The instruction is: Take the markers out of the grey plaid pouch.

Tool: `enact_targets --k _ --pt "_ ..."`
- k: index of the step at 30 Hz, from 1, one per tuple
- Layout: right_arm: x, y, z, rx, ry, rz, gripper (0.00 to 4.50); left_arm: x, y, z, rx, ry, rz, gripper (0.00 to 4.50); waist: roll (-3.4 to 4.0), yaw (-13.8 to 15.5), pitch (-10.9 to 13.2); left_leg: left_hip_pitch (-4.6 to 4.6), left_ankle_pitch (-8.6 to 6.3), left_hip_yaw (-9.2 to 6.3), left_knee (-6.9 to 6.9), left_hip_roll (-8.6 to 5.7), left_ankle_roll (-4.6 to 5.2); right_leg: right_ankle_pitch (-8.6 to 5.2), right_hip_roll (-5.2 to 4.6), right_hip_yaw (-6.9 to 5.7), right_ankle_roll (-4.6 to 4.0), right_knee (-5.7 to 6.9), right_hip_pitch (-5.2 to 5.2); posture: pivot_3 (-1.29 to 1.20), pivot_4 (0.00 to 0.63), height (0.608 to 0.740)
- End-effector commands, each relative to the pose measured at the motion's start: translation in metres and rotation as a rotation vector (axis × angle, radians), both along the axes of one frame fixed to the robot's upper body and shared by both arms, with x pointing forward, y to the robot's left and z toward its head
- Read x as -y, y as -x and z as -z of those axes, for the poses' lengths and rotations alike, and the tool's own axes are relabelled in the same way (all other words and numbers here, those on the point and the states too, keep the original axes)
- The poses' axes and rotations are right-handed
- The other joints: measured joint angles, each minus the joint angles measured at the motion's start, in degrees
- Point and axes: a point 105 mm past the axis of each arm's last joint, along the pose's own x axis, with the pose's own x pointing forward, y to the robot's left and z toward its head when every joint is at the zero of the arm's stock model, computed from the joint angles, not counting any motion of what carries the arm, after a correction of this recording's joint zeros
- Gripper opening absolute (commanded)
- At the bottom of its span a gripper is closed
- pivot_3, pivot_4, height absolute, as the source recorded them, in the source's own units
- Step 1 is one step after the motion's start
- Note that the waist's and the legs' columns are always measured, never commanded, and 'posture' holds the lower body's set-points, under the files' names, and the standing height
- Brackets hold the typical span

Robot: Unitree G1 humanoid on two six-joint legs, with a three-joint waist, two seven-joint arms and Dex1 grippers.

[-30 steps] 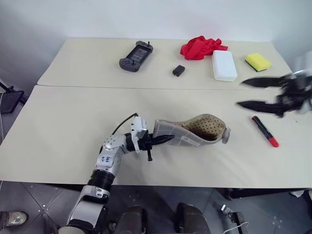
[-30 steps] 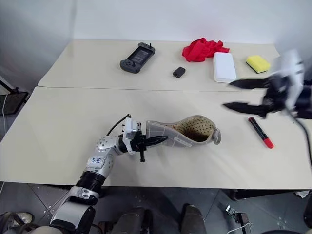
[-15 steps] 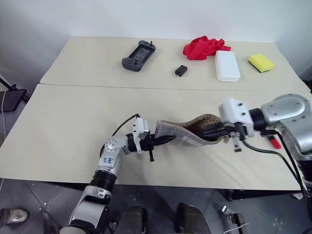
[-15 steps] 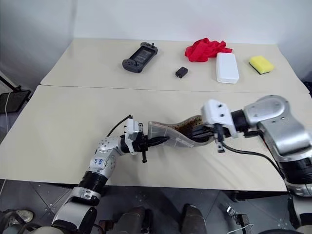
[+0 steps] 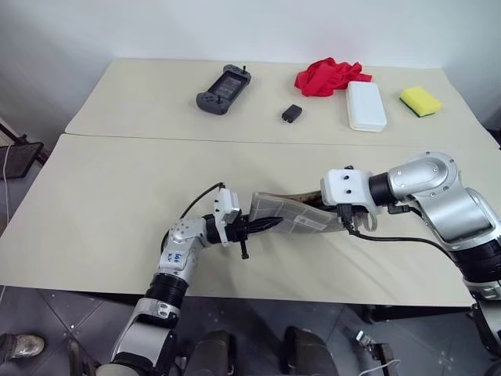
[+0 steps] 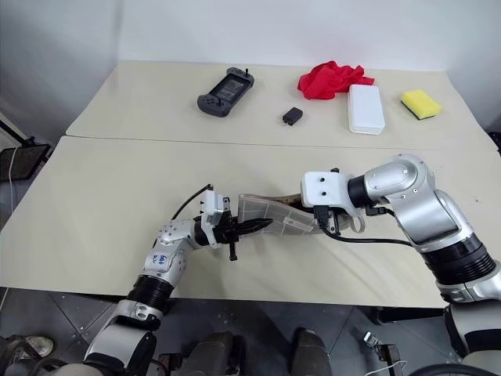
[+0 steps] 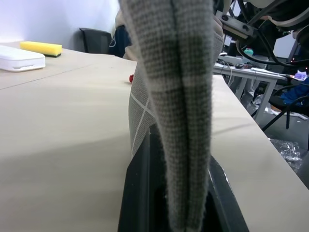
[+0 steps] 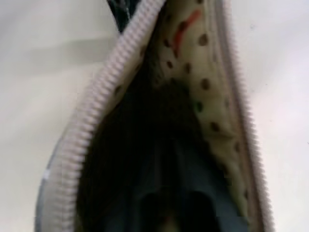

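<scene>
The grey plaid pouch (image 5: 293, 215) lies near the front table's front edge, its zip mouth turned upward. My left gripper (image 5: 262, 225) is shut on the pouch's left end; in the left wrist view the fabric (image 7: 183, 96) stands pinched between the black fingers (image 7: 140, 193). My right gripper (image 5: 343, 218) reaches down into the pouch's mouth from the right. The right wrist view looks between the white zip teeth (image 8: 96, 121) at the dotted lining (image 8: 207, 87) and a dark inside. The markers are hidden.
On the far table lie a game controller (image 5: 223, 88), a small black block (image 5: 291, 113), a red cloth (image 5: 327, 76), a white box (image 5: 366, 106) and a yellow sponge (image 5: 416, 100). A seam runs between the two tables. A small red object (image 7: 131, 78) lies beyond the pouch.
My right arm swung in from the right edge, down and leftward, into the pouch's mouth, and now covers the red-capped marker on the table. The mouth has flattened. My left gripper kept still.
</scene>
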Motion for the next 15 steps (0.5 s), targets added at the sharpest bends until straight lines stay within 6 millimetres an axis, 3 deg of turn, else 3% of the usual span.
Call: enact_targets --k 1,8,15 --pt "-0.002 0.007 -0.003 -0.01 0.029 -0.025 1.91 -0.001 -0.001 -0.003 0.016 0.003 -0.006 0.0 0.0 0.0 0.0 0.0 0.0 0.0 0.0 0.0 0.0 0.0 0.0 0.0 0.0 0.0 0.0 0.0 0.15 0.74" --pt "-0.018 -0.006 -0.009 0.064 0.004 0.002 4.24 -0.001 -0.002 -0.004 0.012 0.002 0.0 0.0 0.0 -0.2 0.0 0.01 0.0 -0.01 0.01 0.02 0.0 0.0 0.0 0.01 0.0 0.02 -0.01 0.0 0.15 0.74" --pt "-0.021 -0.011 0.009 0.039 0.079 0.034 4.24 0.0 -0.003 -0.004 0.012 0.002 0.001 0.0 -0.02 -0.2 0.0 0.01 0.0 0.0 0.01 0.0 -0.01 0.0 0.02 0.02 0.0 0.02 -0.01 0.0 0.15 0.74"
